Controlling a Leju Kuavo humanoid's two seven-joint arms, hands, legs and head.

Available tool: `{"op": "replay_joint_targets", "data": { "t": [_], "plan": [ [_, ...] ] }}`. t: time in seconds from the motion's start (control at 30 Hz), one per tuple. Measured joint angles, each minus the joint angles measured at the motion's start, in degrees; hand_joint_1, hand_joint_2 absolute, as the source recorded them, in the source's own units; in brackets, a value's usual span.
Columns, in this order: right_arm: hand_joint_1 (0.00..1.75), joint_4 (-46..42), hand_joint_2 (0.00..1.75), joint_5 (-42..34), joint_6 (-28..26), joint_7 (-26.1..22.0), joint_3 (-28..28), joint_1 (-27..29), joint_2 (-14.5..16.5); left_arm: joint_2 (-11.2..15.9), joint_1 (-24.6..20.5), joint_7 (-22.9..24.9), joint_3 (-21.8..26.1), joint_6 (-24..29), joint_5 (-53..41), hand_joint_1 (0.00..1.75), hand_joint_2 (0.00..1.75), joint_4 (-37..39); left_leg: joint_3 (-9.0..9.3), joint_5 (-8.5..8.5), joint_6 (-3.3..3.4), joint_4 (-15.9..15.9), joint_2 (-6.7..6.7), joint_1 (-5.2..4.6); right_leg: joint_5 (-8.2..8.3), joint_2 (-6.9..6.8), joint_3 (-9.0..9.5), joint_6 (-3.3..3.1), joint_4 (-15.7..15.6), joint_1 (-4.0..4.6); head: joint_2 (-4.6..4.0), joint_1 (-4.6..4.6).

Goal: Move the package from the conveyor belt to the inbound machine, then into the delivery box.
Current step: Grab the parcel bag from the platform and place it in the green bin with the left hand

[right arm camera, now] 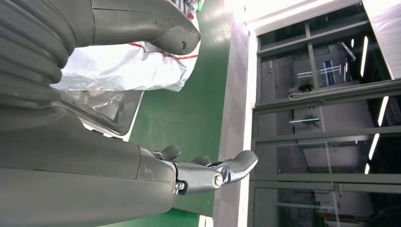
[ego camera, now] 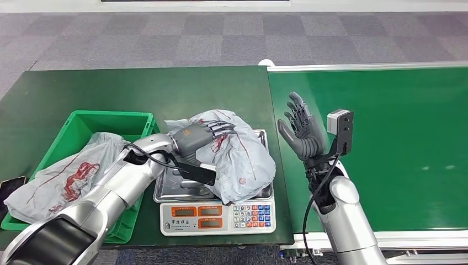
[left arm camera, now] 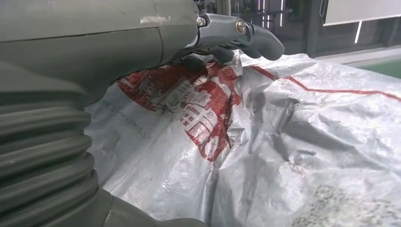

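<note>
Bin (ego camera: 83, 122) far left on table, one grey bag (ego camera: 60, 176) inside. Left hand (ego camera: 200, 135) laid on package (ego camera: 243, 160), fingers draped over its top, full grip unclear. Package sits on scale (ego camera: 218, 215) pan beside bin. Right hand (ego camera: 301, 130) raised over belt (ego camera: 397, 143) edge, fingers spread, holding nothing.

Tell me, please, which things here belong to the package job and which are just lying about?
Job:
grey package on the scale, left hand resting on it
conveyor belt
green box
right hand, open

Lying about:
dark phone at the table edge
</note>
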Motion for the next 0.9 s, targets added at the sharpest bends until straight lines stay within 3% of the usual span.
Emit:
{"op": "replay_joint_targets", "data": {
  "t": [0.2,0.4,0.53,0.7,0.9],
  "plan": [
    [0.00,0.0,1.75,0.0,0.4,0.1,-0.2,0.1,0.0,-0.1,-1.5,0.8,-1.9,-2.6,-1.8,0.00,1.75,1.6,0.00,0.02,0.01,0.0,-0.01,0.00,0.01,-0.01,0.00,-0.01,0.0,0.00,0.00,0.00],
    [0.00,0.6,1.75,-0.3,1.8,1.0,-0.1,-0.2,-0.1,-0.7,-5.8,-1.7,-7.6,-10.5,-5.1,0.00,1.75,6.1,0.01,0.02,0.01,0.0,-0.03,0.00,0.03,-0.03,0.06,0.00,0.0,-0.01,0.00,0.01],
    [0.00,2.5,1.75,-1.6,3.1,1.5,1.2,-2.0,-0.4,-0.8,-8.8,-3.5,-12.0,-17.1,-6.3,1.75,1.75,8.4,0.04,0.03,0.01,0.0,-0.02,0.00,0.04,-0.02,0.11,0.01,0.0,-0.01,0.00,0.01],
    [0.00,10.5,1.75,-5.6,5.0,2.2,5.5,-10.2,-0.3,-2.2,-11.0,-2.1,-17.3,-21.2,-4.8,1.75,1.75,10.3,0.12,0.14,0.03,0.0,-0.10,0.00,0.09,-0.12,0.23,0.04,0.0,-0.01,0.00,0.01],
    [0.00,16.7,1.75,-9.2,5.2,0.3,10.3,-15.1,-0.3,-2.3,-11.6,0.8,-22.0,-14.2,-2.4,1.75,1.75,10.9,0.33,0.18,0.03,0.0,-0.26,0.00,0.09,-0.25,0.49,0.04,0.0,-0.02,0.00,0.01]
  ]
}}
